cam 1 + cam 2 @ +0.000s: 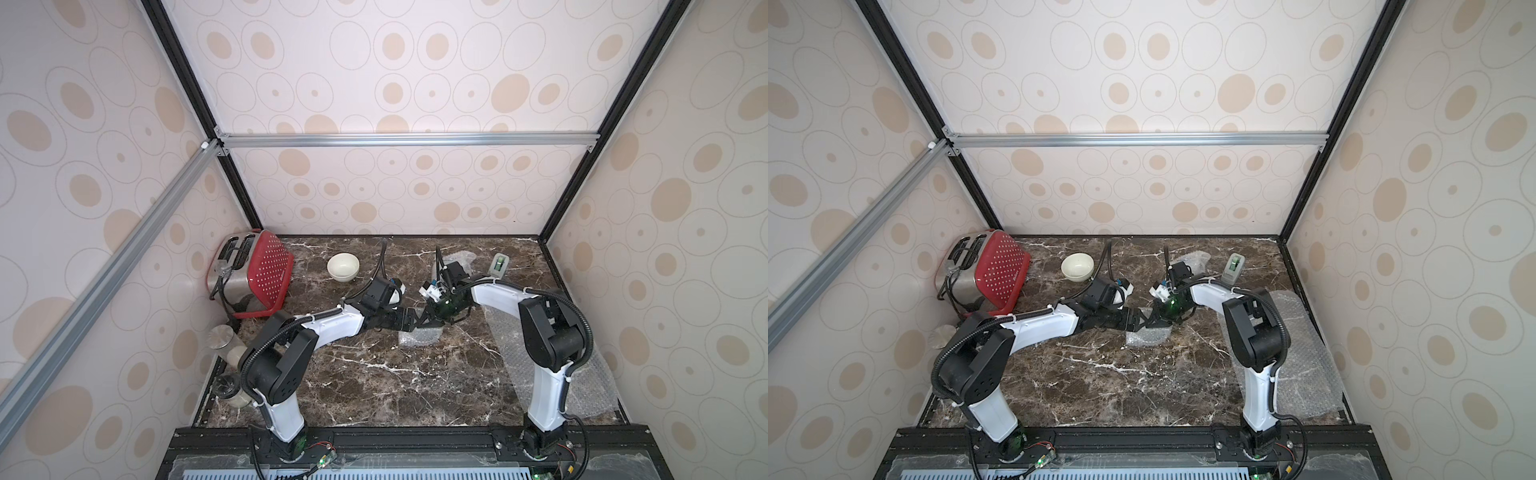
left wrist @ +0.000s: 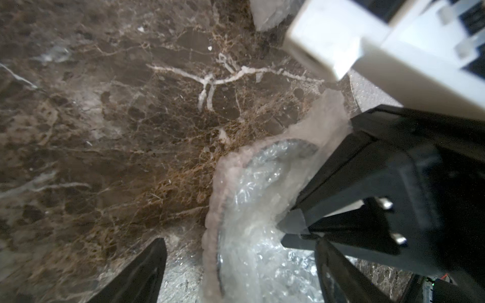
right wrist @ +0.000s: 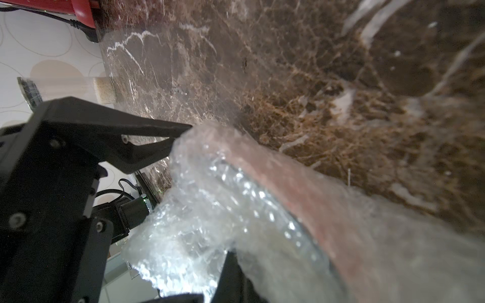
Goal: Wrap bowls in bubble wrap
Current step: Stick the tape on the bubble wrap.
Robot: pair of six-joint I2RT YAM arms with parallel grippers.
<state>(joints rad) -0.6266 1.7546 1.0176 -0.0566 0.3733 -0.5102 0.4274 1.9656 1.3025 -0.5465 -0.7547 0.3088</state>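
Inward and low: left tool (image 2: 238,246) wide, right tool (image 2: 287,227) closed, at wrapped bowl (image 1: 420,337).

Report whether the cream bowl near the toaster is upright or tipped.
Upright: the cream bowl rests on its base, empty mouth facing up.

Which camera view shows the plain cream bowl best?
The top views. In both, the cream bowl shows whole, upright and uncovered, with nothing in front of it. Neither wrist view shows it; they look at the bubble wrap bundle.
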